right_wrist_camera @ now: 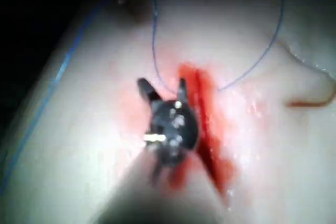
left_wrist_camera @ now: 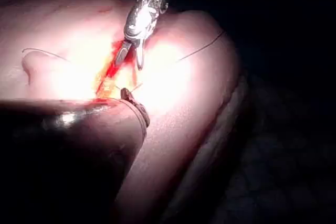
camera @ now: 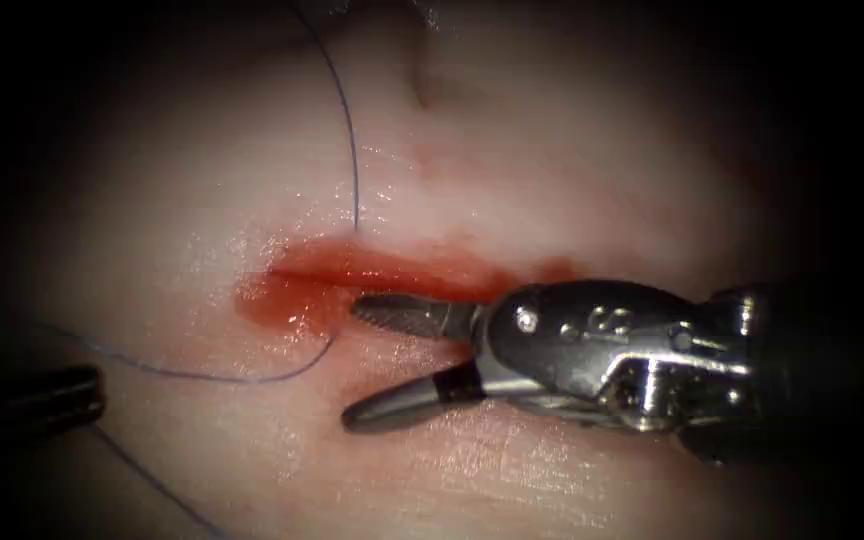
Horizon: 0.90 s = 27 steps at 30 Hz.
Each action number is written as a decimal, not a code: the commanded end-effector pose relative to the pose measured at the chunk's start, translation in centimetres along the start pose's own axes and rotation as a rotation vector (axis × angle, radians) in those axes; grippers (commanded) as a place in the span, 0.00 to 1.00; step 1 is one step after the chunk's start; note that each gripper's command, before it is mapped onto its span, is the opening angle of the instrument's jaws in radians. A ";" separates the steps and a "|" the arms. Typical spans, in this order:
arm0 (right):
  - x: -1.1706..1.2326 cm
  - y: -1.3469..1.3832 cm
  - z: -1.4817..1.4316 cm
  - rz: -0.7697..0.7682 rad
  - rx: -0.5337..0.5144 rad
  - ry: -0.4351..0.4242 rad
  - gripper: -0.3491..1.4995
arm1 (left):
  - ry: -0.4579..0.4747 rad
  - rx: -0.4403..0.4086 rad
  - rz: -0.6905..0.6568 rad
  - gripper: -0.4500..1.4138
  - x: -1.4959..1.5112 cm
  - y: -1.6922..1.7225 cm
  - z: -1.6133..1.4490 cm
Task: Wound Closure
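One end effector spread over the cut

Red fluid (camera: 292, 300) fills the cut (camera: 392, 270) in glistening tissue (camera: 552, 150). Thread (camera: 352, 150) enters it, looping below. Right end effector (camera: 362, 362) gapes wide, empty, alongside. Left end effector (camera: 52, 395): cannot tell. Surroundings are dark.

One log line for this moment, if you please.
right tool: open, holds nothing, at cut | left tool: jaws unseen | thread: across tissue

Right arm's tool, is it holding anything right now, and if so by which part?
Nothing. The right tool has its jaws spread open beside the cut, with no needle, thread or tissue between them.
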 end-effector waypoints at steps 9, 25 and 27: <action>0.10 0.26 0.20 0.000 -0.052 0.007 0.77 | 0.056 -0.027 -0.030 0.00 0.35 0.00 0.41; 0.23 0.65 1.62 -0.083 0.080 0.064 0.00 | 0.179 -0.073 -0.024 0.00 0.91 -0.01 0.81; 0.18 0.57 1.79 -0.103 0.112 0.062 0.00 | 0.192 -0.079 -0.021 0.00 0.95 -0.03 0.80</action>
